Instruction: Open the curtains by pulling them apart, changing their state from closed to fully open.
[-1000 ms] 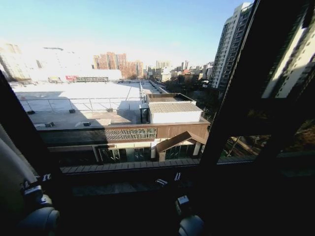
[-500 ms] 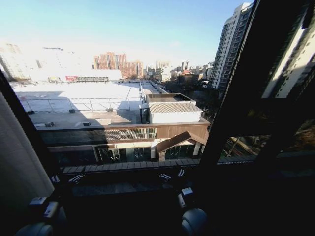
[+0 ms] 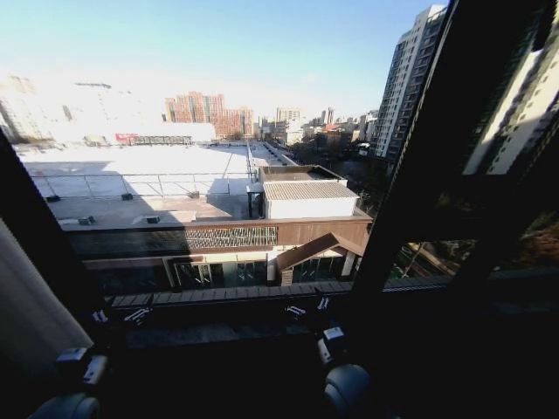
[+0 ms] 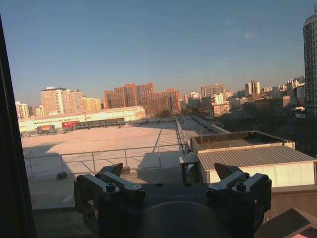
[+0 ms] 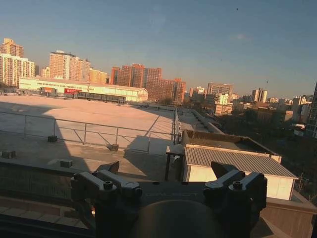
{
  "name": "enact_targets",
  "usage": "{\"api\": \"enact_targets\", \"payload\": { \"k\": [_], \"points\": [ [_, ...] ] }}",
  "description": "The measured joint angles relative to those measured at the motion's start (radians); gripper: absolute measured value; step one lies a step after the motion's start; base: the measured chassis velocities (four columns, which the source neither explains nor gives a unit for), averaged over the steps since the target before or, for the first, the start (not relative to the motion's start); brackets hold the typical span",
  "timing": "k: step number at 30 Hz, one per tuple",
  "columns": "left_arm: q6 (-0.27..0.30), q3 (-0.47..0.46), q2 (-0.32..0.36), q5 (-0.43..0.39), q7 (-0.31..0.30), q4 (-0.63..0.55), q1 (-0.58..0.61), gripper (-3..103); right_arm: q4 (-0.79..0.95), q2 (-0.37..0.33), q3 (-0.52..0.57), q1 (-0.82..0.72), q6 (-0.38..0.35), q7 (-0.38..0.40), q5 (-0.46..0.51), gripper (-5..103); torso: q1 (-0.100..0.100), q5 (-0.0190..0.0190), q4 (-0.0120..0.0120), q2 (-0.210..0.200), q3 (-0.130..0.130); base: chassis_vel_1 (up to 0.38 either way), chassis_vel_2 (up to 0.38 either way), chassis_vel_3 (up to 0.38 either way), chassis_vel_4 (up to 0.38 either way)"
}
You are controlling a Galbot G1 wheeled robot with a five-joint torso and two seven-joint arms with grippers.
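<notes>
A pale, pleated panel of the curtains (image 3: 31, 305) is bunched at the lower left edge of the head view, leaving the glass bare. My left gripper (image 3: 118, 315) hovers low by the dark window sill (image 3: 218, 332), just right of that panel, open and holding nothing. My right gripper (image 3: 309, 306) sits near the middle of the sill, also open and holding nothing. The left wrist view has the left gripper (image 4: 171, 170) facing the glass with its fingers spread. The right gripper (image 5: 166, 167) stands the same way in the right wrist view.
Dark window frame bars (image 3: 410, 175) cross the right half of the head view, and another bar (image 3: 35, 227) slants beside the curtain panel. Rooftops and city towers lie beyond the glass. A dark frame edge (image 4: 10, 148) borders the left wrist view.
My left gripper has come off the curtain's edge and moved right toward the sill. The right gripper has shifted slightly forward. The curtain panel now hangs free at the left.
</notes>
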Motion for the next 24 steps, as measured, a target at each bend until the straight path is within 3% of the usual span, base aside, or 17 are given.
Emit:
{"api": "enact_targets", "payload": {
  "k": [10, 24],
  "points": [
    [0.001, 0.007, -0.02, 0.031, -0.003, -0.012, 0.002, 100, -0.005, -0.008, 0.017, 0.002, -0.001, -0.009, 0.012, 100, 0.0, 0.0004, 0.0, 0.0, 0.0, -0.171, -0.298, 0.181, 0.3],
    [0.002, 0.009, -0.065, 0.059, -0.003, -0.066, 0.03, 100, 0.016, -0.027, 0.028, -0.006, -0.001, -0.02, 0.027, 100, 0.0, 0.0001, 0.0001, 0.0, 0.0, -0.288, -0.41, 0.271, 0.418]
  ]
}}
